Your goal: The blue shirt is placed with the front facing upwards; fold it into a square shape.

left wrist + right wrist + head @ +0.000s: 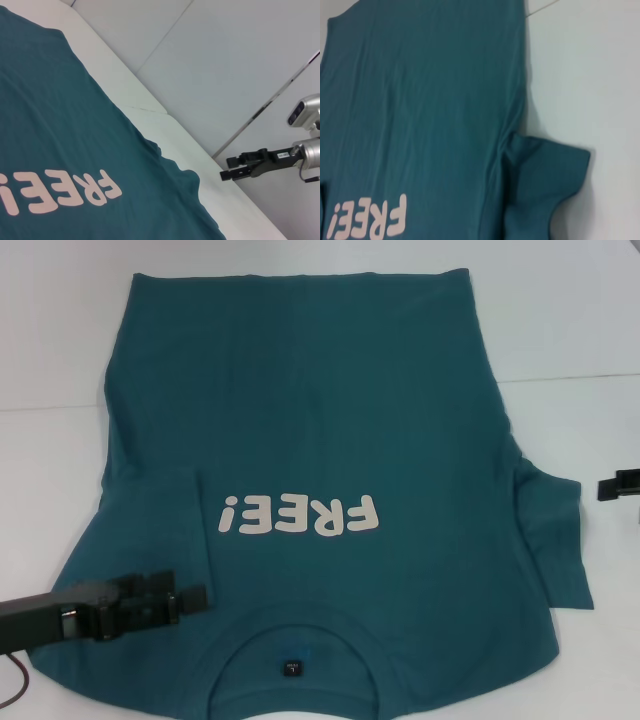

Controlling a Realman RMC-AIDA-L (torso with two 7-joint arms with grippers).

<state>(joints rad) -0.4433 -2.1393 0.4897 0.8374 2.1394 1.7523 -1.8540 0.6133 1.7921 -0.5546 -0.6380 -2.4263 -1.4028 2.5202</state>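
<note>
The blue shirt (330, 410) lies front up on the white table (50, 460), collar towards me, with the white "FREE!" lettering (300, 513) and the dark neck label (291, 668) showing. Its sleeve on my left (150, 530) is folded in over the body. The sleeve on my right (555, 540) lies spread out flat. My left gripper (200, 597) hovers over the left shoulder, beside the collar. My right gripper (608, 487) is off the cloth at the right edge, beside the spread sleeve. It also shows in the left wrist view (226, 168), open and empty.
The shirt also shows in the left wrist view (50, 125) and the right wrist view (420, 100). Bare white table lies on both sides of it. A seam line (570, 377) crosses the table at the back right.
</note>
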